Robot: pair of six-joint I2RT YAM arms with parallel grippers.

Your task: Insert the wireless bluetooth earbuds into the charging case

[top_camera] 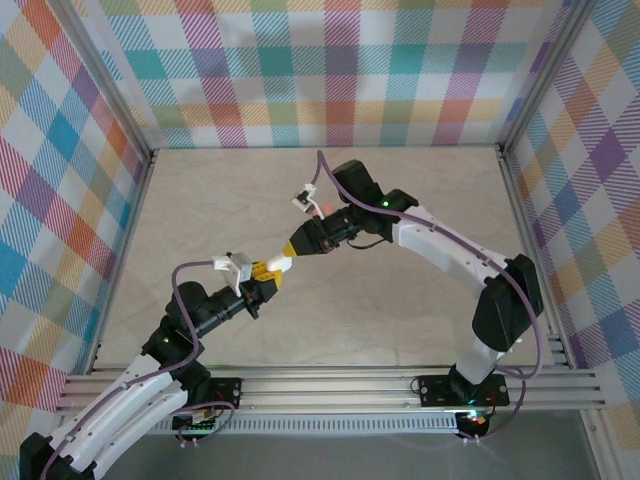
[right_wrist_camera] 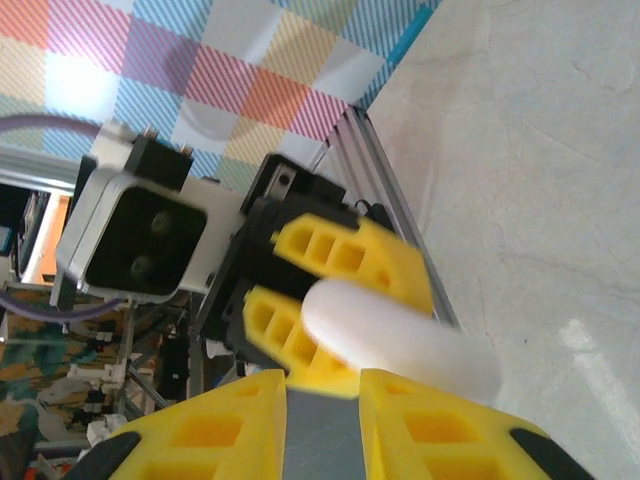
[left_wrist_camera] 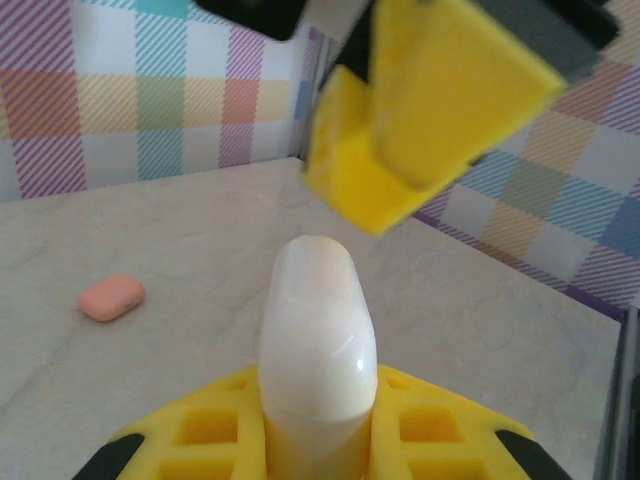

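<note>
A pale, marbled table [top_camera: 400, 310] is enclosed by plaid-patterned walls [top_camera: 300, 70], and the two arms are brought together above its middle. The white charging case [left_wrist_camera: 318, 340] is clamped low down between the jaws of the left gripper [top_camera: 268, 275]. These are closed tight on its sides, so that its rounded end is raised clear of their tips and off the table.

The right gripper [top_camera: 292, 250] is held just beyond that free end, tips turned toward it. A small gap is seen between case and fingers in the left wrist view. Its jaws are parted only narrowly, and nothing is seen gripped between them.

A salmon-pink case [left_wrist_camera: 112, 297] is left lying flat on the table, farther out than the left jaws and untouched by either arm.

The task is judged to be at an early stage. The white case has been lifted and presented, but its shell appears closed, with no lid seen raised. Whether any earbuds are already seated inside cannot be told. The lid is judged to need opening before anything can be inserted, and the pink case has yet to be handled.
</note>
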